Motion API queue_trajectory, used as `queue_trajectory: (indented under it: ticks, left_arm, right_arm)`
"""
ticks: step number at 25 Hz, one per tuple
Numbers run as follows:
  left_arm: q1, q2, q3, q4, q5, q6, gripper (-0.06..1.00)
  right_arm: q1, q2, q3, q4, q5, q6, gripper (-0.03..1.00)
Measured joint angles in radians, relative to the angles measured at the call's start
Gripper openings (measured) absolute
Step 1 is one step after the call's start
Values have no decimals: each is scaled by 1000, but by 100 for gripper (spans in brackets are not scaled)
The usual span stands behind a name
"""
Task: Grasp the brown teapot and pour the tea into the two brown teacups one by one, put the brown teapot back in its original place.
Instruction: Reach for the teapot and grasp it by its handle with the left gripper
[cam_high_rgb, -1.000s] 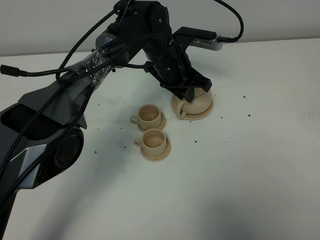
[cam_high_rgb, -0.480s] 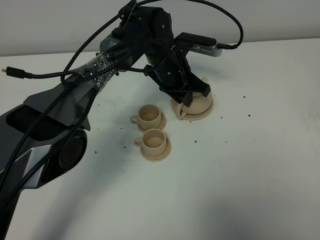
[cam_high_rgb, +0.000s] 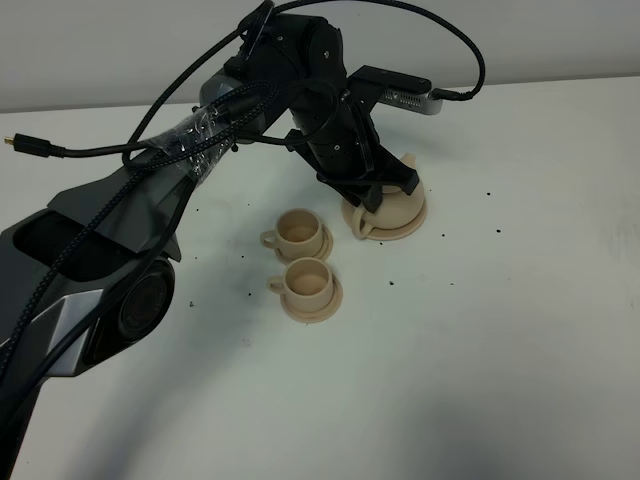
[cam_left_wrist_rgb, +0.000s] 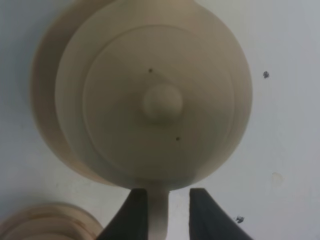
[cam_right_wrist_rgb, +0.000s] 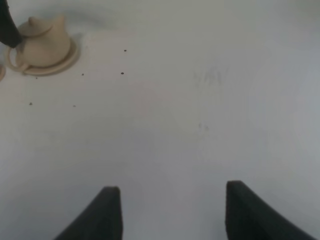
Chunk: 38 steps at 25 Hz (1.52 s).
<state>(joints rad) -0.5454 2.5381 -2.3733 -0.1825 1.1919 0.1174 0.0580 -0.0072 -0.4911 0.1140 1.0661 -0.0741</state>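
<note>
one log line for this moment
phase: pre-grasp | left gripper: jaws open, astride brown teapot handle | teapot: on its saucer | right gripper: open, empty

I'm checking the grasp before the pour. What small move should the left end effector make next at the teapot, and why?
Probably close the left end effector on the handle of the brown teapot. Its fingers straddle the handle with a slim gap on one side, and the teapot sits on its saucer, not yet lifted.
</note>
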Motion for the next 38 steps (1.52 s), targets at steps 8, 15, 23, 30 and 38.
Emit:
queue_trajectory:
  ticks: [8,15,23,30,38]
  left_arm:
    - [0,20,0,17,0,0,26]
    - [0,22,0,17,0,-1,26]
    - [0,22,0,9,0,0,26]
    - [3,22,0,-1,0,0,25]
    - [3,19,1,-7,0,0,25]
  right_arm:
    - [0,0,0,0,0,0,49]
    - [0,0,0,1,0,0,49]
    - [0,0,0,1,0,0,49]
    - [0,0,0,1,0,0,49]
    - [0,0,0,1,0,0,49]
